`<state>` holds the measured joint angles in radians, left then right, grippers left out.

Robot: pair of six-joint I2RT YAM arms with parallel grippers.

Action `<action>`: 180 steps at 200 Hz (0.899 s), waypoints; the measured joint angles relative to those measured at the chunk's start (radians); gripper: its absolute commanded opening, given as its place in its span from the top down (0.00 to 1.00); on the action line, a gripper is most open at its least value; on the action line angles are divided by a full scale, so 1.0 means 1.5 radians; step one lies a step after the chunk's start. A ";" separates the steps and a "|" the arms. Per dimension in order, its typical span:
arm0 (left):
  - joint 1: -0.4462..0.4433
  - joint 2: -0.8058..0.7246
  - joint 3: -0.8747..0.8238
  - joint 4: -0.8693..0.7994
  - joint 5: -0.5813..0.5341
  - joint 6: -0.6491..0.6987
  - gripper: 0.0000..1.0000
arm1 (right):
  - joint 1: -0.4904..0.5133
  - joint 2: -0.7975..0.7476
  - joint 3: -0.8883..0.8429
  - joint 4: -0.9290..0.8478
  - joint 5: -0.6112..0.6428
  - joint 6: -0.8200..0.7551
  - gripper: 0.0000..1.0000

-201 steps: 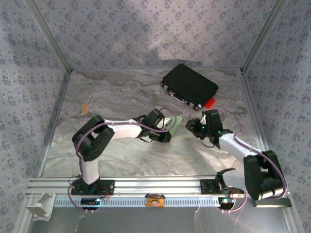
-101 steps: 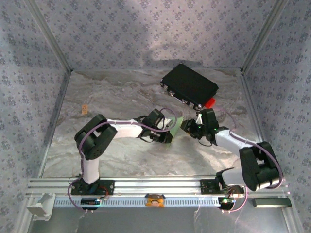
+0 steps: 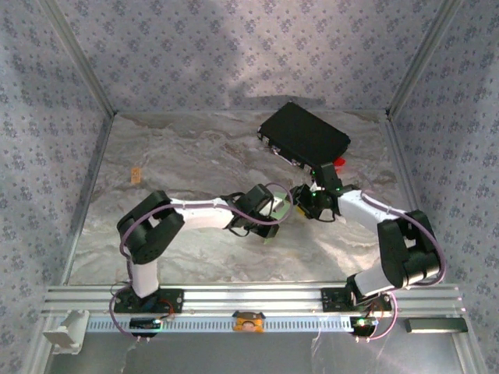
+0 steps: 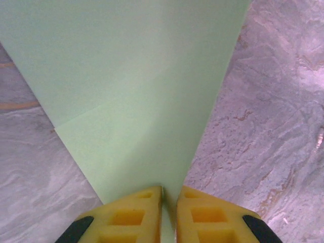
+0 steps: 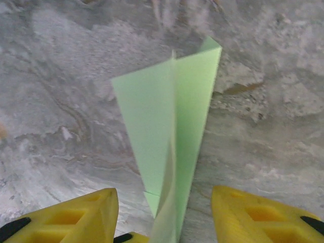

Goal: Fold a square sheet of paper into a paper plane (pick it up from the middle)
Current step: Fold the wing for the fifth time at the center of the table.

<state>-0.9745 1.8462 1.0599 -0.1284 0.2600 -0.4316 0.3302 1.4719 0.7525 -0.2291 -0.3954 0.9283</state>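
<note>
Pinching the paper (image 4: 136, 91) by 1 edge, the left claw (image 4: 169, 195) holds it above the counter (image 5: 61, 76) near its middle, while the right claw (image 5: 163, 197) stands spread with the paper's narrow end between its 2 fingers. To do this well, the right claw should probably close squarely on the centre crease before the left lets go, so the folds stay aligned. The paper is plain pale green, folded to a long wedge with several sharp creases.

Paper (image 4: 136, 91) is showing plain pale green; fingers (image 4: 134, 217) are glowing yellow; table (image 3: 195, 148) is looking grey and marbled; case (image 3: 306, 134) is sitting black, tab (image 3: 337, 163) red, walls (image 3: 234, 47) speckled blue-grey.
</note>
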 measured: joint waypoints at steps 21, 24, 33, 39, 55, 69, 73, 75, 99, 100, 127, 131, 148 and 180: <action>-0.008 -0.001 0.013 -0.019 -0.026 0.016 0.85 | 0.002 0.018 0.010 -0.018 -0.001 0.003 0.53; -0.009 -0.001 0.014 -0.022 -0.029 0.018 0.85 | 0.003 0.020 0.011 -0.019 -0.001 0.004 0.53; -0.013 -0.001 0.019 -0.030 -0.038 0.027 0.84 | 0.005 0.027 0.015 -0.022 -0.004 0.005 0.54; -0.015 -0.001 0.023 -0.037 -0.045 0.032 0.84 | 0.007 0.031 0.017 -0.022 -0.005 0.005 0.54; -0.022 -0.001 0.035 -0.057 -0.061 0.046 0.83 | 0.011 0.037 0.021 -0.023 -0.008 0.005 0.59; -0.028 -0.001 0.042 -0.067 -0.075 0.056 0.83 | 0.013 0.038 0.022 -0.023 -0.011 0.005 0.64; -0.030 -0.001 0.044 -0.071 -0.079 0.058 0.83 | 0.013 0.038 0.022 -0.023 -0.011 0.004 0.65; -0.032 -0.001 0.045 -0.072 -0.080 0.061 0.83 | 0.013 0.038 0.023 -0.023 -0.011 0.005 0.66; -0.036 -0.001 0.046 -0.083 -0.099 0.069 0.82 | 0.013 0.038 0.024 -0.024 -0.014 0.005 0.71; -0.037 -0.001 0.046 -0.084 -0.100 0.069 0.82 | 0.013 0.038 0.024 -0.024 -0.014 0.005 0.71; -0.038 -0.001 0.047 -0.096 -0.118 0.078 0.81 | 0.013 0.038 0.024 -0.023 -0.017 0.005 0.83; -0.039 -0.001 0.047 -0.097 -0.122 0.079 0.80 | 0.013 0.038 0.024 -0.024 -0.018 0.006 0.85; -0.041 -0.001 0.047 -0.101 -0.132 0.086 0.78 | 0.013 0.038 0.024 -0.022 -0.022 0.008 0.93; -0.049 -0.001 0.047 -0.107 -0.151 0.094 0.71 | 0.011 0.038 0.023 -0.010 -0.035 0.017 0.99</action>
<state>-1.0485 1.8454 1.1297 -0.2890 0.0341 -0.2909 0.3466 1.5291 0.7876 -0.2440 -0.4484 0.9543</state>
